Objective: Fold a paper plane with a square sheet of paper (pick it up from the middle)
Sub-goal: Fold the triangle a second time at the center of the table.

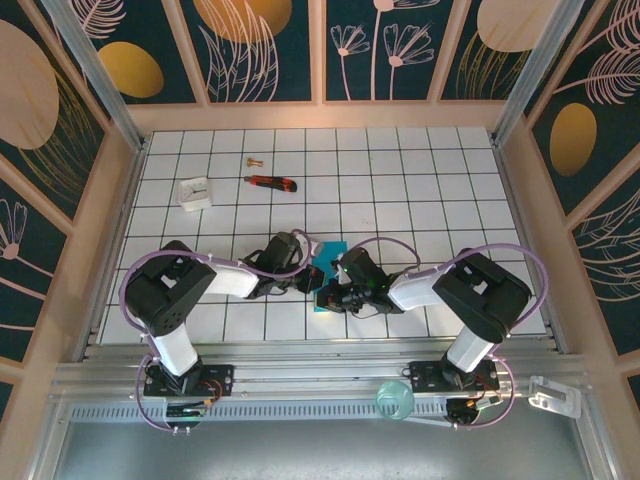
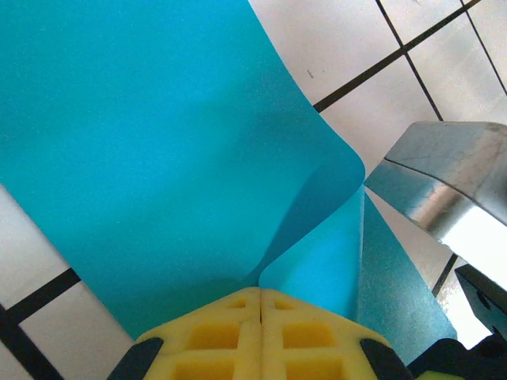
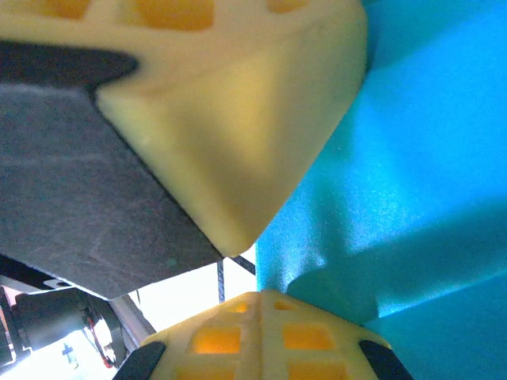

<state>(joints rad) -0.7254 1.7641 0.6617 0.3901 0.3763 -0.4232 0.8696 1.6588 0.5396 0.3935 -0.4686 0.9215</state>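
Observation:
The square sheet of paper (image 1: pixel 331 250) is a teal, partly folded shape on the tiles between my two arms. In the left wrist view one flap of the sheet (image 2: pixel 158 134) curls up off the flat part, and its corner runs into the tips of my left gripper (image 2: pixel 261 291), which is shut on it. My left gripper (image 1: pixel 306 268) and right gripper (image 1: pixel 324 292) nearly touch over the paper. My right gripper (image 3: pixel 258 296) is shut, with its tips at the edge of the sheet (image 3: pixel 412 158). A left finger (image 3: pixel 238 134) hangs just above it. No paper plane is formed.
A red-and-black utility knife (image 1: pixel 271 182), a small white block (image 1: pixel 195 192) and a small brass piece (image 1: pixel 252 160) lie at the far left of the tiled table (image 1: pixel 420 170). A metal part of the right arm (image 2: pixel 444 178) is close beside the left gripper.

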